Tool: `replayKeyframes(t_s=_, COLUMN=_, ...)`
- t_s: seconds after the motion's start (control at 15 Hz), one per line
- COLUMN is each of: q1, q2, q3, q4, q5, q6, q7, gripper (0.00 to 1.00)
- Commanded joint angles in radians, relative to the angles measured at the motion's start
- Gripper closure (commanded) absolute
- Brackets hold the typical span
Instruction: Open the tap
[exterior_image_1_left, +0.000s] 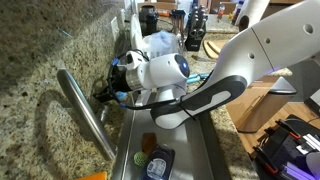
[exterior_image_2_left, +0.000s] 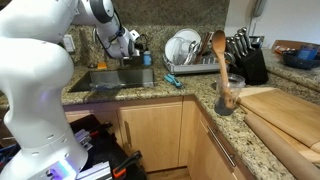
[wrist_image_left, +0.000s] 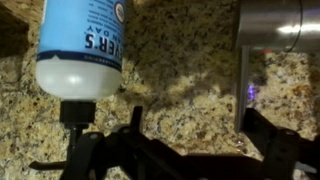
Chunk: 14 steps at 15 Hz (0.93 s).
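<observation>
In an exterior view the tap (exterior_image_1_left: 85, 115) lies at the left. Its brushed-steel spout slants across the speckled granite counter (exterior_image_1_left: 40, 60). Just right of the spout's upper stretch is my pincer (exterior_image_1_left: 108, 88), dark and close to the steel. My white arm (exterior_image_1_left: 230, 75) reaches in from the right above the sink (exterior_image_1_left: 126, 140), where a few small items lie.

The wrist view is flipped. At its left a soap bottle (wrist_image_left: 80, 50) with a blue label stands against the granite, its pump pointing down. Along the lower edge my two dark fingers (wrist_image_left: 78, 155) are spread wide apart, so I grip nothing. At the upper right the tap's steel body shows, and a slim steel part runs down from it just beside the finger on that side. I cannot tell whether they touch.
</observation>
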Motion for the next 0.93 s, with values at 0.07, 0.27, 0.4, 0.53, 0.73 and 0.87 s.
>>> replayKeyframes(t_s=0.07, q1=0.006, q2=0.000, q3=-0.003, q4=0.004, q5=0.002, q6=-0.001, q7=0.002, gripper=0.00)
replayKeyframes(t_s=0.27, q1=0.053, q2=-0.011, q3=-0.082, q4=-0.007, q5=0.045, q6=-0.019, q7=-0.006, gripper=0.00)
replayKeyframes(t_s=0.4, q1=0.104, q2=-0.046, q3=-0.173, q4=-0.051, q5=0.072, q6=-0.059, q7=-0.017, gripper=0.00)
replayKeyframes(t_s=0.53, q1=0.186, q2=-0.068, q3=-0.304, q4=-0.086, q5=0.102, q6=-0.088, q7=-0.029, gripper=0.00)
replayKeyframes(t_s=0.73, q1=0.296, q2=-0.068, q3=-0.477, q4=-0.110, q5=0.119, q6=-0.122, q7=-0.019, gripper=0.00)
replayKeyframes(t_s=0.87, q1=0.262, q2=-0.028, q3=-0.449, q4=-0.049, q5=0.100, q6=-0.095, q7=0.001, gripper=0.00)
